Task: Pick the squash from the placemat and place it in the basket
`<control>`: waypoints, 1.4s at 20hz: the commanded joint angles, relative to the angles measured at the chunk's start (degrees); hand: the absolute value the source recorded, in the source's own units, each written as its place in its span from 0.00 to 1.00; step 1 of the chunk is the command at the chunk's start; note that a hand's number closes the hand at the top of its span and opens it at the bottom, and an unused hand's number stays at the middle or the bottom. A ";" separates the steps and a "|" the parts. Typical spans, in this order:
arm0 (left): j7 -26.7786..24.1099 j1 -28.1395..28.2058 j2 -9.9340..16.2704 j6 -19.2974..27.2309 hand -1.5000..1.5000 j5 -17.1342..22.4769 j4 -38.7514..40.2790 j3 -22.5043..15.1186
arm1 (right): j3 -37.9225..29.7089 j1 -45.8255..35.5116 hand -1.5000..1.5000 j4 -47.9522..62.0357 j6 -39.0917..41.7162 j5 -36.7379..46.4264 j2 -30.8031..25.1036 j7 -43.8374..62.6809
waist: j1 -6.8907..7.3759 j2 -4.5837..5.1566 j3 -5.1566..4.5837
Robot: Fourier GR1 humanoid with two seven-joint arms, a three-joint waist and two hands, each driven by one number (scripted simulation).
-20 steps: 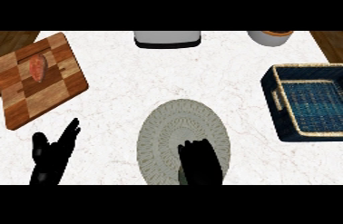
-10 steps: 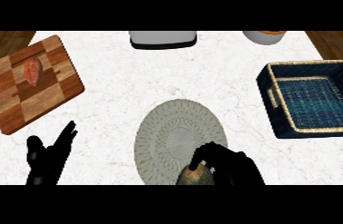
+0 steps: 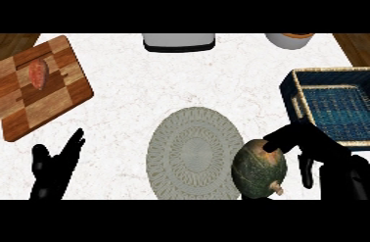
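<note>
We see our right hand (image 3: 318, 150) curled round the squash (image 3: 260, 168), grasping it over the placemat's (image 3: 194, 153) right edge, near the basket (image 3: 334, 108). Our left hand (image 3: 54, 167) rests at lower left, fingers straight, holding nothing.

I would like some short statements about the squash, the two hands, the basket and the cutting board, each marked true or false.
1. The right hand is curled round the squash. True.
2. The squash lies inside the basket. False: it is at the right edge of the placemat, outside the basket.
3. The left hand holds the cutting board. False: it is open and apart from the board.
4. The basket stands to the right of the placemat. True.
</note>
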 commanded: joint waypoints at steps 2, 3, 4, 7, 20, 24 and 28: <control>1.43 1.23 -2.35 1.72 0.50 -1.53 1.34 -2.06 | -11.28 -5.89 1.00 -14.11 8.19 -5.87 -0.33 8.49 | 0.11 0.15 -0.58; 0.85 2.26 -0.03 -1.00 0.50 -0.10 1.83 -0.58 | -13.39 -7.27 1.00 -13.80 8.92 -7.03 -0.23 8.71 | 0.50 0.19 -0.58; 2.05 0.46 0.47 -0.46 0.50 0.15 1.98 0.48 | -16.75 -8.90 1.00 -12.85 10.15 -8.67 -0.63 9.07 | 0.11 0.23 -0.56; 0.41 1.46 -1.81 1.00 0.50 -1.40 2.34 -1.14 | -24.61 -14.70 1.00 -9.23 12.50 -12.74 -0.93 8.53 | 0.25 0.21 -0.54; -0.04 4.63 -1.97 -1.11 0.50 -1.23 0.54 -1.58 | -52.99 -24.26 1.00 13.95 21.65 -32.14 -16.10 -1.86 | 1.71 0.53 -0.46; 3.45 -2.34 -2.24 -0.40 0.50 -1.57 3.12 -0.46 | -55.60 -25.46 1.00 24.15 19.23 -33.01 -19.14 -8.52 | 1.97 0.84 -0.47; -1.30 -3.35 -3.74 -1.21 0.50 -3.36 8.35 -1.18 | -57.44 -24.51 1.00 31.26 16.87 -33.83 -19.05 -14.25 | 1.94 0.99 -0.49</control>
